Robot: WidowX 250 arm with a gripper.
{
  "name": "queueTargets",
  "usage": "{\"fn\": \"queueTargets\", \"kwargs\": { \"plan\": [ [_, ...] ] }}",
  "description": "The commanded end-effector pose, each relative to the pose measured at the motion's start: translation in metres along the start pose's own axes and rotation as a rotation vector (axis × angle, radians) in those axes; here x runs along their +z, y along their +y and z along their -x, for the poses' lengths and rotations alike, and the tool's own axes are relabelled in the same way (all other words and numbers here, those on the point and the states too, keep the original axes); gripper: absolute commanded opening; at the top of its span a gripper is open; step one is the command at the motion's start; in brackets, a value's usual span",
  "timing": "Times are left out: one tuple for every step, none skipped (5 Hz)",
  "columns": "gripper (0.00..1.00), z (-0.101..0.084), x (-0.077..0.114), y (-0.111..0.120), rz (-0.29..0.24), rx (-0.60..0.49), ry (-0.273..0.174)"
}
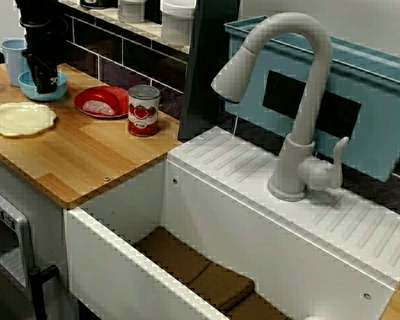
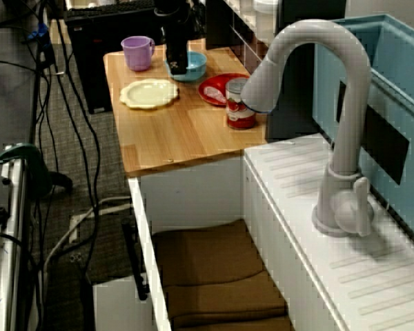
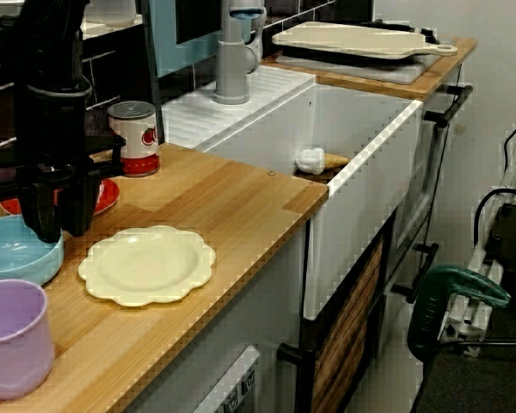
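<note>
Scene: I am watching a wooden counter (image 3: 232,198) that runs up against a white sink (image 3: 361,189), with the arm at work at the counter's far end.
Gripper: The black gripper (image 3: 62,231) points straight down over the blue bowl (image 3: 9,249), its tips at the level of the bowl's rim.
Pincer: In the counter-level view I see a narrow gap between the two fingers (image 3: 43,211) and nothing clamped in them. I cannot tell whether the bowl's rim lies in that gap.
Bowl: It sits upright on the wood, near the back wall, between the purple cup (image 3: 9,340) and the red plate (image 1: 80,101).
Around it: A cream scalloped plate (image 3: 146,265) lies just beside the bowl, toward the counter's front edge. A pale blue cup (image 1: 13,60) stands behind the bowl in the view across the tap.
Red plate: It carries a pale pinkish piece that I cannot identify.
Can: A tomato can (image 1: 144,110) stands upright just beside the red plate, on the sink side.
Sink: Brown mats (image 1: 187,267) cover the bottom, and a small toy ice-cream cone (image 3: 314,161) lies on them. The grey tap (image 1: 313,87) arches over the basin.
Beyond: A pale cutting board (image 3: 353,39) rests on the counter past the sink.
</note>
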State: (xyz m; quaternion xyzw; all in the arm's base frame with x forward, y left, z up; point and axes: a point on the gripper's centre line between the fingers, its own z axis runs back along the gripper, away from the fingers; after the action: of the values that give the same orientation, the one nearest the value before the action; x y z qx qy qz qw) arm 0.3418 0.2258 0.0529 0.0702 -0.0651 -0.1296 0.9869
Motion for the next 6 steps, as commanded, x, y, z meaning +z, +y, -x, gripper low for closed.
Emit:
{"fn": "queueTargets", "kwargs": {
  "plan": [
    [1.0, -0.0056, 0.0154, 0.0019, -0.031, 0.028, 0.001],
    [0.0, -0.0047, 0.0164, 0.0012, -0.029, 0.031, -0.01],
    [0.0, -0.0041, 0.0177, 0.0012, -0.029, 0.029, -0.014],
    [0.0, -0.0042, 0.0179, 0.0016, -0.029, 0.03, -0.013],
    [0.0, -0.0046, 0.0179, 0.0023, -0.029, 0.027, -0.013],
    [0.0, -0.0073, 0.0228, 0.0033, -0.016, 0.028, -0.009]
  ]
}}
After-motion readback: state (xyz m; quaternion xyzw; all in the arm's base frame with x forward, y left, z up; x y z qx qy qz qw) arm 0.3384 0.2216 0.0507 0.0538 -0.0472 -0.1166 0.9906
